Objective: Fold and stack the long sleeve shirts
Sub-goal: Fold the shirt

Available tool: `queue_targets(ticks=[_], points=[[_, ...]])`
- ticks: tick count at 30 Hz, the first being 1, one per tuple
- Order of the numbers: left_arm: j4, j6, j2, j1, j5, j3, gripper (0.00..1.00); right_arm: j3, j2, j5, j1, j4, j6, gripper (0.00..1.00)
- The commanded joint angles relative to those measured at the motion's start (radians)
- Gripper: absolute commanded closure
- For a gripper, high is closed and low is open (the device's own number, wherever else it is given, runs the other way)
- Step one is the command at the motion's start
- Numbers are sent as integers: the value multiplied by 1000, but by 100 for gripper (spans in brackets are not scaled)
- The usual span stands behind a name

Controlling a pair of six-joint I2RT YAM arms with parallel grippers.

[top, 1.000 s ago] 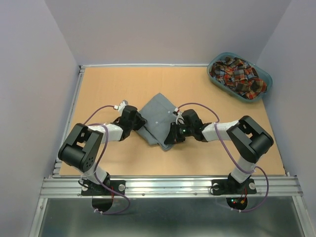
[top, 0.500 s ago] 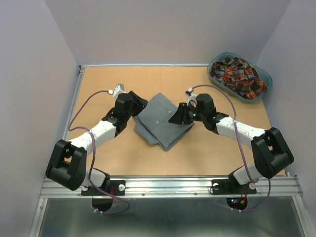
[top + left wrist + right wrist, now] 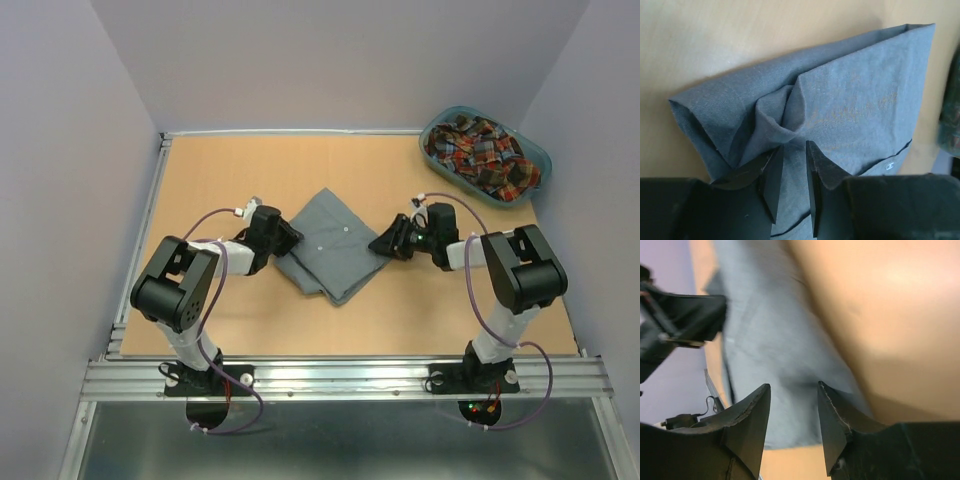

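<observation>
The grey long sleeve shirt [image 3: 335, 245] lies folded into a diamond at the table's middle. My left gripper [image 3: 288, 240] rests at its left corner. In the left wrist view the left gripper [image 3: 794, 145] is open by a narrow gap, with a puckered fold of the grey shirt [image 3: 850, 105] running in between the tips. My right gripper [image 3: 383, 245] sits at the shirt's right corner. In the right wrist view the right gripper [image 3: 794, 385] is open above the grey shirt [image 3: 765, 340] and holds nothing. The plaid long sleeve shirt [image 3: 480, 152] lies crumpled in the basket.
The teal oval basket [image 3: 535, 155] stands at the table's back right corner. A raised rail [image 3: 150, 220] runs along the table's left edge, and the metal mounting beam [image 3: 340, 375] crosses the near edge. Bare tan table [image 3: 250, 170] surrounds the grey shirt.
The left gripper ended about where it began, at the shirt's left corner, and the right gripper went from the shirt's near part to its right corner. The right jaws went from nearly shut to part open; the left jaws widened only slightly.
</observation>
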Motion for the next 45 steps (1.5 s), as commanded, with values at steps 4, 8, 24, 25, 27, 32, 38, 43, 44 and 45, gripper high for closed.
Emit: queue_targets(ticks=[4, 8, 24, 25, 27, 32, 38, 43, 44, 45], points=[[44, -53, 8, 8, 49, -106, 64, -111, 20, -8, -70, 148, -1, 53], [44, -27, -21, 8, 55, -111, 64, -48, -79, -18, -68, 70, -10, 52], [39, -36, -56, 5, 77, -126, 64, 175, 140, 115, 172, 302, 111, 36], [38, -46, -53, 5, 75, -137, 64, 173, 204, 126, 168, 322, 122, 36], [38, -56, -49, 6, 75, -145, 64, 147, 269, 121, 140, 412, 157, 36], [38, -61, -50, 11, 80, -171, 64, 50, 356, 89, 64, 608, 254, 36], [35, -38, -69, 12, 83, -169, 64, 141, 243, 60, 83, 556, 251, 35], [22, -21, -78, 12, 86, -156, 64, 309, 248, 35, 116, 528, 295, 35], [19, -20, -81, 12, 86, -151, 64, 335, 272, 31, 129, 527, 309, 34], [19, -18, -79, 12, 92, -149, 64, 396, 285, 28, 136, 519, 312, 34]])
